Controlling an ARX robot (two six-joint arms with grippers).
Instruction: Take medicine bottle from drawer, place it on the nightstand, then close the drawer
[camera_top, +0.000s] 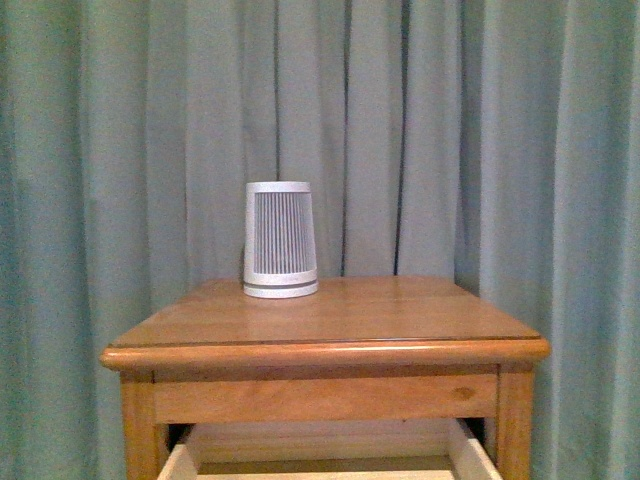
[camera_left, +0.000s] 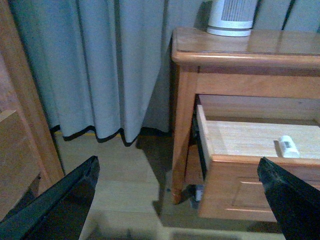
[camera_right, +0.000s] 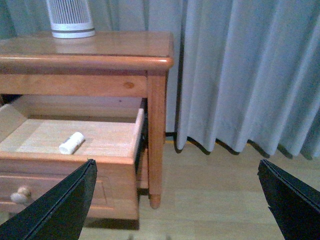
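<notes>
The orange-brown nightstand (camera_top: 330, 320) stands before me with its upper drawer (camera_top: 320, 462) pulled open. The tiny white medicine bottle (camera_right: 71, 143) lies on its side on the drawer's pale wood floor; it also shows in the left wrist view (camera_left: 288, 146). The drawer front with its round knob (camera_right: 21, 194) shows in the right wrist view. My left gripper (camera_left: 177, 200) is open and empty, low beside the nightstand's left front leg. My right gripper (camera_right: 177, 200) is open and empty, low beside the right front leg. Neither arm shows in the front view.
A white-grey ribbed tapered device (camera_top: 280, 240) stands on the nightstand top at the back left. Grey-green curtains (camera_top: 480, 140) hang behind and to both sides. Another wooden piece of furniture (camera_left: 15, 125) stands at the left. The floor is pale wood (camera_right: 215, 190).
</notes>
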